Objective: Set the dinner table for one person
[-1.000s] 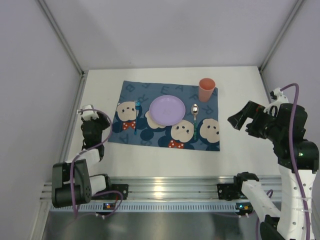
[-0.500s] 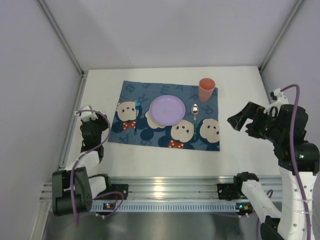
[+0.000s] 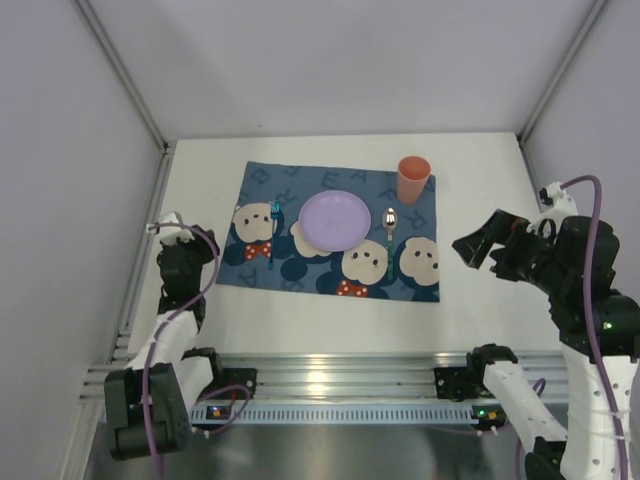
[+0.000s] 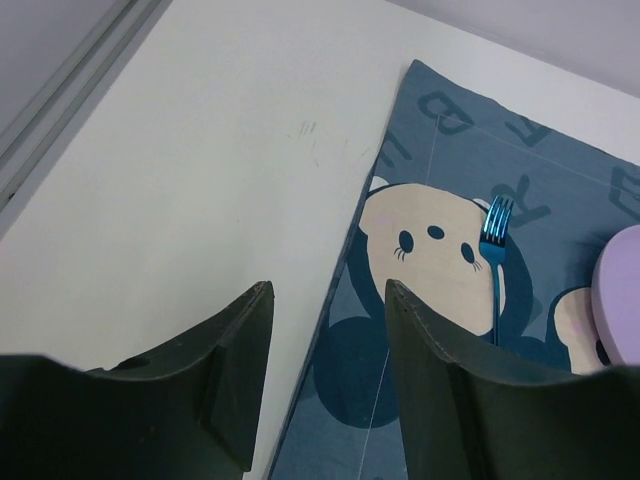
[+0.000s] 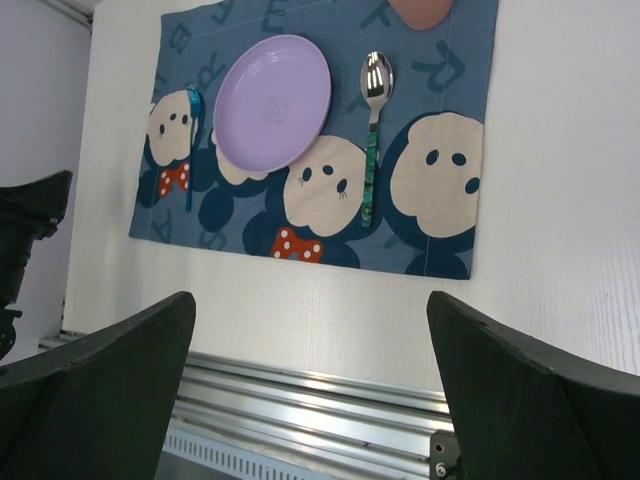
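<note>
Nearest, the left gripper [image 4: 325,390] hangs over the dinner table [image 3: 300,320], just beside the placemat [image 3: 285,185], jaws parted and empty. The right gripper [image 5: 310,400] hovers off the mat's other side, spread wide, also empty. On the mat, the fork [image 3: 272,235] lies left of the plate [image 3: 335,220] and the spoon [image 3: 391,240] right, where a diner reaches. The cup [image 3: 413,180] stands farthest; the setting looks complete

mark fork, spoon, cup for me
fork [image 4: 494,268], left wrist view, on the blue handle below the tines
spoon [image 5: 372,150], right wrist view, on the green handle below the bowl
cup [image 3: 412,185], top external view, on its orange outer wall
</note>
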